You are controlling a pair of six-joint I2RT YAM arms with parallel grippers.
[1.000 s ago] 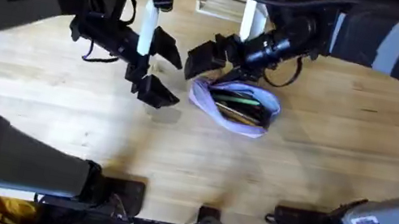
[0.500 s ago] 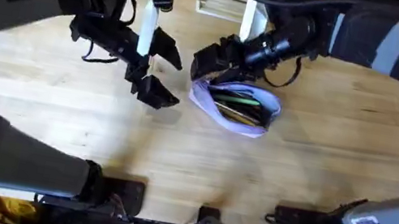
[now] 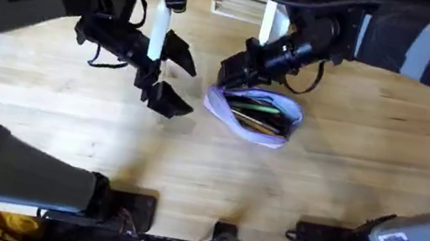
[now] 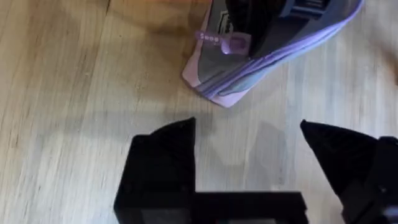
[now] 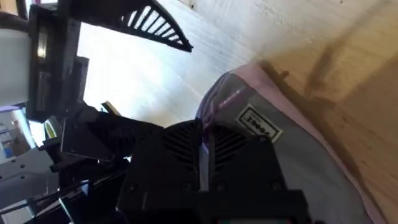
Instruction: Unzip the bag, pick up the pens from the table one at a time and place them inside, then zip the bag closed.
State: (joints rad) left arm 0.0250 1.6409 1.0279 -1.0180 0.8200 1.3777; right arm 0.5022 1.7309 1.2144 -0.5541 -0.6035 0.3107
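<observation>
The lavender bag (image 3: 253,115) lies mid-table with its zipper open, and a green pen (image 3: 258,108) and a yellowish pen (image 3: 260,125) lie inside. My right gripper (image 3: 235,71) is at the bag's left end, shut on the lavender zipper pull (image 5: 204,144); the bag's labelled side (image 5: 258,127) shows just beyond the fingers. My left gripper (image 3: 176,78) hovers left of the bag, open and holding nothing. In the left wrist view the open gripper (image 4: 249,162) faces the bag's end (image 4: 217,84), with the zipper pull (image 4: 225,42) under the right gripper.
A clear holder (image 3: 237,3) stands at the back edge of the wooden table (image 3: 345,188). A black slatted piece (image 5: 155,25) appears in the right wrist view. Bare wood lies in front of the bag and to its right.
The right gripper, open a second ago, has come down onto the bag's left end and shut there. The left arm and the bag have stayed put.
</observation>
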